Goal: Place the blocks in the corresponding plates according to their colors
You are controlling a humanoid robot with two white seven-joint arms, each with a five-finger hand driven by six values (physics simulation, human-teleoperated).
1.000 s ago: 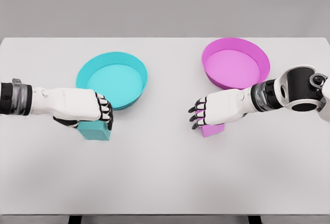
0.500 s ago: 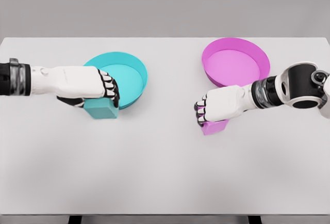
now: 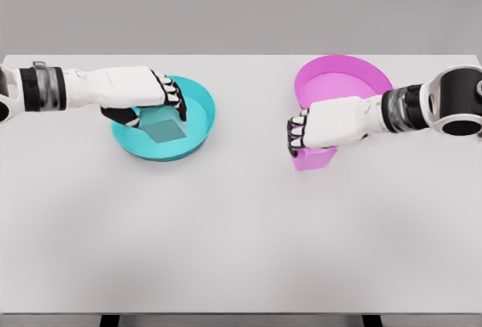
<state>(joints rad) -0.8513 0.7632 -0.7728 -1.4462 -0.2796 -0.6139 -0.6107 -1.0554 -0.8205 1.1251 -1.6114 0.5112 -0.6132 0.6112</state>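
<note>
Blocks first, in the head view, the only one: the teal block [image 3: 164, 125] is clasped in the left hand [image 3: 147, 99] and sits over the inside of the teal plate [image 3: 197, 129]. The pink block [image 3: 313, 159] is clasped under the curled right hand [image 3: 325, 125], just at the near rim of the pink plate [image 3: 369, 78], not yet inside. Both look like rigid, light cubes with flat smooth faces; I judge that fingers and thumb on opposite faces hold them best, since a glancing grip could let them slide. Half a second ago the teal block was outside the plate's near edge and the pink one lay lower on the white tabletop [image 3: 241, 236]; both hands have carried their blocks away from the robot, toward the plates.
</note>
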